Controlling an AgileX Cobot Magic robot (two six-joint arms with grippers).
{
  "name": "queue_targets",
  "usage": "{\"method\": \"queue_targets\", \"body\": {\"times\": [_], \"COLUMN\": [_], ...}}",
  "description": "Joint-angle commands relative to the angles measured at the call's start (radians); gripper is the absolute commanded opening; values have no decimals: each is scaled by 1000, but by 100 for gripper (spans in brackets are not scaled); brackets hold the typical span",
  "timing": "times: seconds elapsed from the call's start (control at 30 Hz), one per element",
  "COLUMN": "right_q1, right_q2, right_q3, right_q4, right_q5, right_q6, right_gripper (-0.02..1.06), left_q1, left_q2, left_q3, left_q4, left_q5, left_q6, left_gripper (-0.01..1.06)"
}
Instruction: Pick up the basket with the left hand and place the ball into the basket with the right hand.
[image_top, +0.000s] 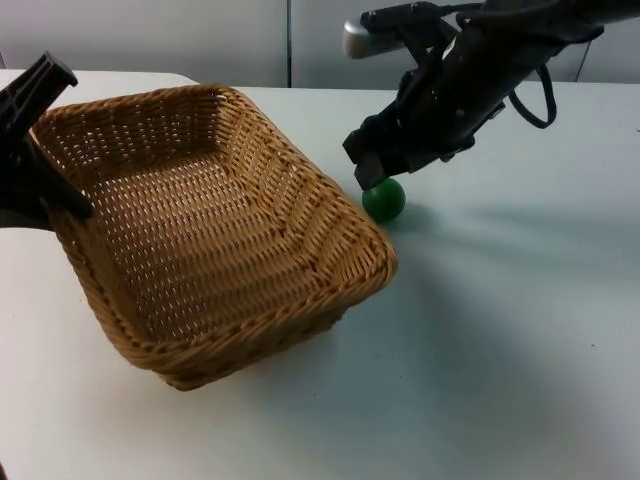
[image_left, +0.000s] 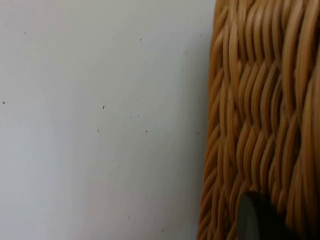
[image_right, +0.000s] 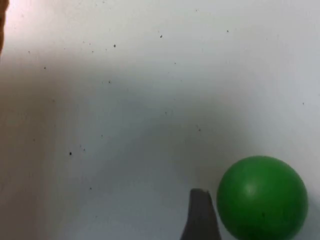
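Right hand (image_top: 372, 172) angled down over ball (image_top: 384, 199), opening unclear; left hand (image_top: 48, 200) seemingly clamps basket (image_top: 215, 235) rim.

Looks like a robotics lab / test bench, not a home: plain white table top (image_top: 520, 380) w/ small dark specks, grey partition wall (image_top: 200, 40) right behind it, 2 black robot arms over the table, no furniture or decor.

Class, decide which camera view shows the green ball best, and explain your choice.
The right wrist view: the green ball is large and unobstructed on the white table, beside a fingertip. In the top view it is small, its top partly covered by the right gripper, near the basket. The left wrist view shows basket weave and table.
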Motion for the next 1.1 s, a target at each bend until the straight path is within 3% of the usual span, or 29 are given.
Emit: {"method": "queue_targets", "body": {"times": [0.0,1.07], "right_q1": [4,4], "right_q2": [15,81], "right_q3": [-9,-9], "right_q4": [-18,-12], "right_q5": [-24,-105], "right_q6": [-10,-2], "right_gripper": [58,58], "left_q1": [1,1], "left_q2": [-17,-17], "left_q3": [-6,-6], "left_q4": [-20,-18], "left_q5": [-3,-3], "left_q6": [-4,-4], "left_gripper": [0,0]}}
